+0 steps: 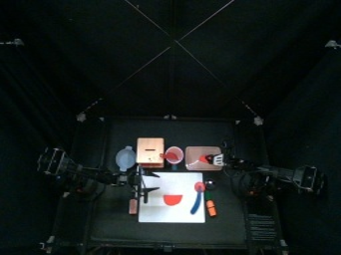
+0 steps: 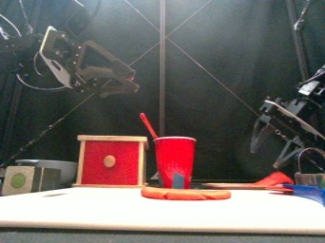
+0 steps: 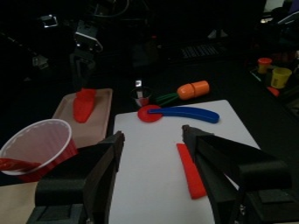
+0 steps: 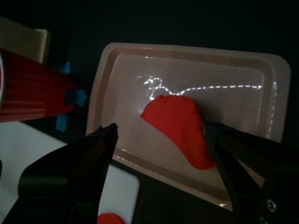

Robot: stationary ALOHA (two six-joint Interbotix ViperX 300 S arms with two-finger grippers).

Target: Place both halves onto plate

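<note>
- One red half [image 4: 177, 131] is lying on the plate [image 4: 239, 74]. It's partly raised off the dish floor, from around the middle out toward one edge, and isn't leaning on the rim. I'd count this one as placed.
- It looks longer than it is wide from the right wrist camera. The long axis cuts diagonally across the plate instead of lining up with an edge. The fatter end is near the plate's middle, on the cup side, and the other end points at the edge under one jaw.
- The right gripper [image 4: 163, 144] is directly over it. Its jaws are spread wide, one on each side of the piece, and they're clamped on nothing. I can't see either jaw touching it, so the half is resting on its own weight.
- I can pin down the second half. There are a few red bits on the white mat [image 3: 146, 166], and the half-circle is clearly it.
- The red cup [image 4: 24, 87] stands just beside the plate's edge. My guess is that's why the arm comes in from above, so it doesn't bump the cup.
- The left gripper [image 3: 152, 144] hangs over the white mat with its jaws apart and empty. It's well away from the plate, so it's parked out of the way.
</note>
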